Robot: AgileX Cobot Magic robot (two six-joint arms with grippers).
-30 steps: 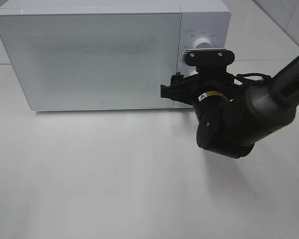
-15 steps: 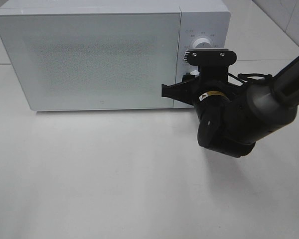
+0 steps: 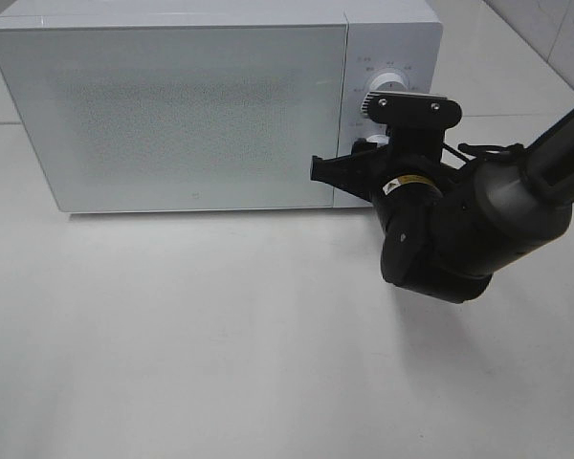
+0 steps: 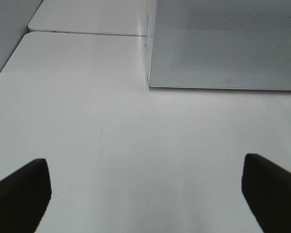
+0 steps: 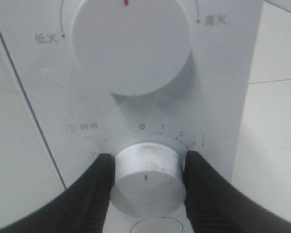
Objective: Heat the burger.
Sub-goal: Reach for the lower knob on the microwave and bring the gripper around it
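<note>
My right gripper (image 5: 146, 175) is pinched on the small white round lower dial (image 5: 146, 188) of the boxy white microwave (image 3: 172, 115). Its frosted door (image 3: 182, 105) is shut, so I cannot tell where the burger is. From the microwave's 6 o'clock edge the pale counter (image 3: 220, 335) runs bare. My left gripper (image 4: 145, 194) hangs spread wide over it, its fingertips cropped.

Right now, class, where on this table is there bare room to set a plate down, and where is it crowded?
The table is bare along the front of the microwave door. It is crowded at the right, where the right gripper grips the lower dial and its arm overhangs.
</note>
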